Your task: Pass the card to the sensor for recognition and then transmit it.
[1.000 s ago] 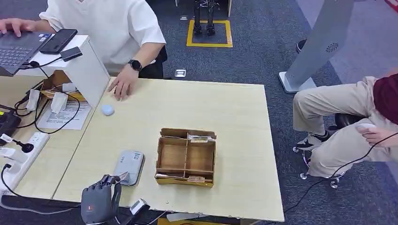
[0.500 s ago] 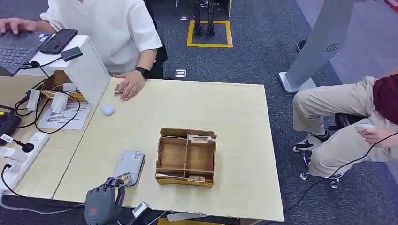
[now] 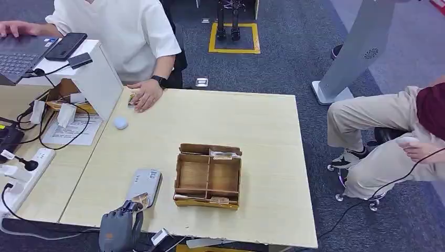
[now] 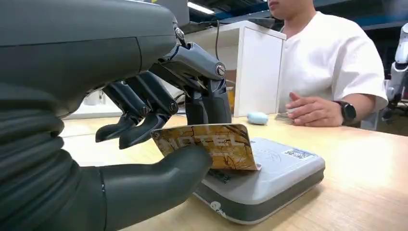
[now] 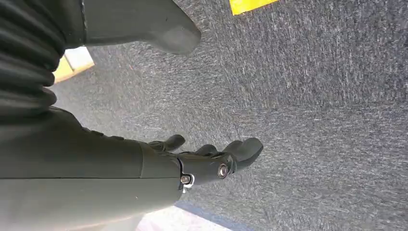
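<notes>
Pale wooden table (image 3: 252,126), grey carpet around. Lower left of the head view we see the left hand (image 3: 119,229) pinching the card (image 4: 209,145) over the sensor (image 3: 144,186). Right hand (image 5: 211,161) loosely spread, holding nothing.

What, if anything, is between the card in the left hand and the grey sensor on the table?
Nothing visible. The left hand holds the card right over the near end of the sensor, with no object between them.
</notes>
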You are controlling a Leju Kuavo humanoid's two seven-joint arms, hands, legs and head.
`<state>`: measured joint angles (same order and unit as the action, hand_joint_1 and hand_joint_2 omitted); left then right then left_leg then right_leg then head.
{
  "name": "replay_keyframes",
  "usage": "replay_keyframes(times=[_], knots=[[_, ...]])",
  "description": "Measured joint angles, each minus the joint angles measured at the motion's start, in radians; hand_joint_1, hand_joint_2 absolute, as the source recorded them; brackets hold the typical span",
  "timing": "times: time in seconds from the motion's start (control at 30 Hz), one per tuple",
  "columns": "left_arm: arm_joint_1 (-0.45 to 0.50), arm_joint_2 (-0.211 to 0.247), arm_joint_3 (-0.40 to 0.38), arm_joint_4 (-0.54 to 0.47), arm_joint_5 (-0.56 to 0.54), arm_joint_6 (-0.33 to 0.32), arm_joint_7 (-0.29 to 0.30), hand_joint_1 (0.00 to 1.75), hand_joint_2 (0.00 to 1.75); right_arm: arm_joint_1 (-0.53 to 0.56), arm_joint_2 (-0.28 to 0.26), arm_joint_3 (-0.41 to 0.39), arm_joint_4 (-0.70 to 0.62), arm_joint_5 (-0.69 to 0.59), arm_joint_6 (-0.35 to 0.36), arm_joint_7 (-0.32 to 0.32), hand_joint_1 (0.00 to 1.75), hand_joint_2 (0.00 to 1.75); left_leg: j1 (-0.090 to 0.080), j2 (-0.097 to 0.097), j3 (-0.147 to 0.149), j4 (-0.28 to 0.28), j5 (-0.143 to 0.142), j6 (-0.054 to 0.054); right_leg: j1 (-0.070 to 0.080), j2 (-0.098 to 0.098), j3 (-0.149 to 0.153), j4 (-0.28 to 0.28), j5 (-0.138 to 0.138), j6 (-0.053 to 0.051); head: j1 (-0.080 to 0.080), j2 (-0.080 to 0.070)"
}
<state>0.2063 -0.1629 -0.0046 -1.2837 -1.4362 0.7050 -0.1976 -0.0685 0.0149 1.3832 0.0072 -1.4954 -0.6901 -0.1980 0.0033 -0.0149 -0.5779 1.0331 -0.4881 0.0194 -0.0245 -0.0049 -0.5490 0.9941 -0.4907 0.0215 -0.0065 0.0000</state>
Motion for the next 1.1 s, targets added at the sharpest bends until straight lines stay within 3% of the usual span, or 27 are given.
replay_keyframes(times=[0.43,0.47,0.53,0.63,0.7,0.77,0.87,1.1], knots=[[-0.011,0.038,-0.084,0.029,0.09,0.0,0.053,1.75,1.75,0.0,0.0,0.0,0.0,0.01,0.0,0.003,0.0,1.75,0.0,0.0,0.002,0.0,0.0,0.0,0.0,-0.001,0.002,0.0,0.0,0.0,0.0,0.0],[-0.008,0.038,-0.086,0.015,0.133,0.0,0.026,1.75,1.75,0.0,0.0,0.0,0.0,0.01,0.0,0.003,0.0,1.75,0.0,0.0,0.002,0.0,0.0,0.0,0.0,0.0,0.002,0.0,0.0,0.0,0.0,0.0],[0.005,0.02,-0.084,-0.049,0.234,0.002,-0.105,1.75,1.75,0.003,0.0,0.0,0.0,0.013,0.0,0.003,0.0,1.75,0.0,-0.001,0.002,0.0,0.0,0.0,0.0,-0.001,0.002,0.0,0.0,0.0,0.0,0.0],[0.007,-0.046,-0.057,-0.116,0.358,0.002,-0.298,1.75,1.75,0.004,0.0,0.0,0.0,0.019,0.0,0.002,0.0,1.75,0.0,-0.001,0.001,0.0,0.0,0.0,0.0,-0.002,0.002,0.0,0.0,0.0,0.0,0.0],[0.001,-0.094,-0.046,-0.162,0.453,0.002,-0.383,1.75,1.75,0.005,0.0,0.0,0.0,0.02,0.0,0.002,0.0,1.75,0.0,-0.001,0.001,0.0,0.0,0.0,-0.001,-0.001,0.002,0.0,0.0,0.0,0.0,0.0],[-0.014,-0.124,-0.037,-0.2,0.532,0.001,-0.407,1.75,1.75,0.005,0.0,0.0,0.001,0.023,0.0,0.003,0.0,1.75,-0.001,-0.001,0.001,0.0,0.0,0.0,-0.001,-0.001,0.002,0.0,0.0,0.0,0.0,0.0],[-0.022,-0.135,-0.032,-0.244,0.59,0.0,-0.407,1.75,1.75,0.005,0.0,0.0,0.001,0.029,0.0,0.005,0.0,1.75,-0.001,-0.001,0.001,0.0,0.0,0.0,0.0,-0.001,0.001,0.0,0.0,0.0,0.0,0.0],[-0.033,-0.137,-0.025,-0.283,0.623,-0.001,-0.426,1.75,1.75,0.003,-0.002,0.0,0.001,0.036,0.0,0.005,0.0,1.75,0.0,0.0,0.001,0.0,0.0,0.0,0.001,0.0,0.0,0.0,-0.001,-0.001,0.0,0.0]])
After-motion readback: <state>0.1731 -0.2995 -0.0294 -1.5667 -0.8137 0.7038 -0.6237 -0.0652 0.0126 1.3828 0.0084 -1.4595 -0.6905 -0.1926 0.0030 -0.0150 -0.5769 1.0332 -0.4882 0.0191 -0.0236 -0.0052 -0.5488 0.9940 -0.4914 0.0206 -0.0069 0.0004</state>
